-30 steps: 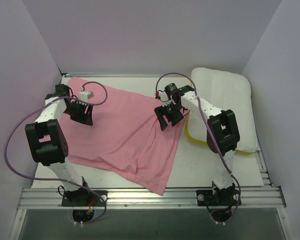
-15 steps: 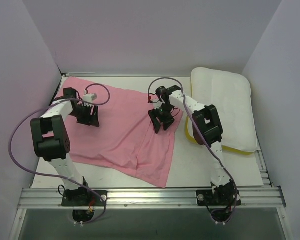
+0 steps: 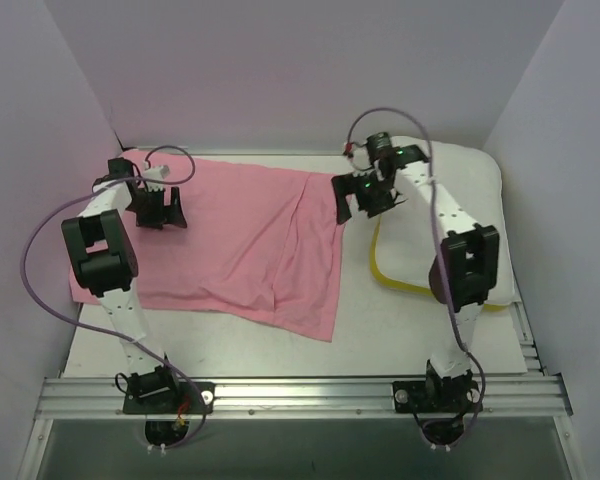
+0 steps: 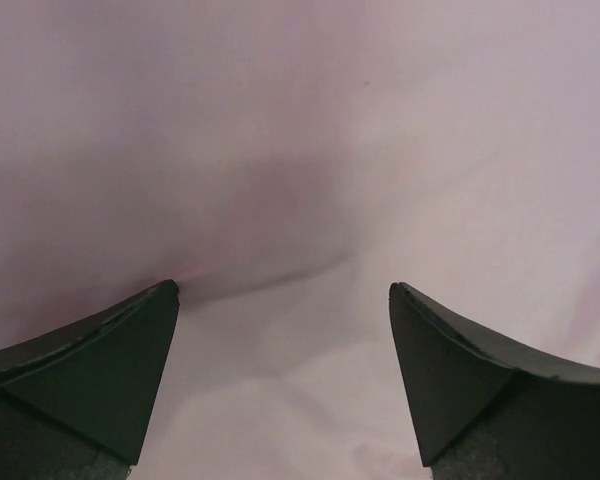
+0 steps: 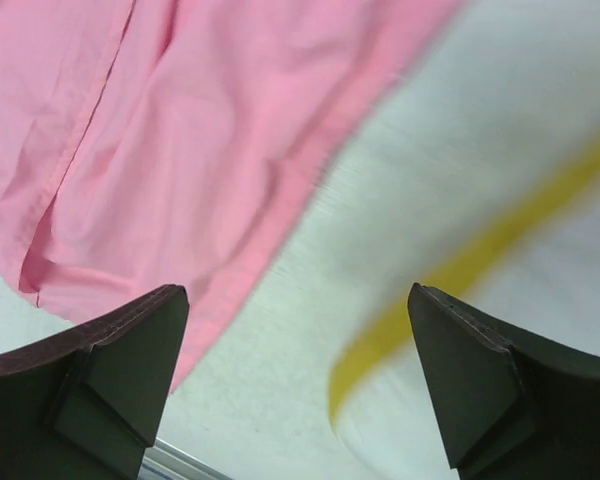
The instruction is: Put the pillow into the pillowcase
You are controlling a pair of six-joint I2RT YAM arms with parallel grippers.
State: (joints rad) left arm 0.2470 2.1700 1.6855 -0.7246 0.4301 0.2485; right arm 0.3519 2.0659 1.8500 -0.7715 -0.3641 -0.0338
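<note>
Lying spread left of centre, pillowcase (image 3: 240, 240) is thin, limp, probably slippery: pinch 1 layer at its hemmed right edge. Far right sits pillow (image 3: 465, 190), plump, light, squashy. Claws: left gripper (image 3: 158, 212) over cloth, right gripper (image 3: 363, 197) between the 2 items; both agape, empty.

Lab booth: blank walls (image 3: 280, 80), bare table (image 3: 390, 325)
</note>
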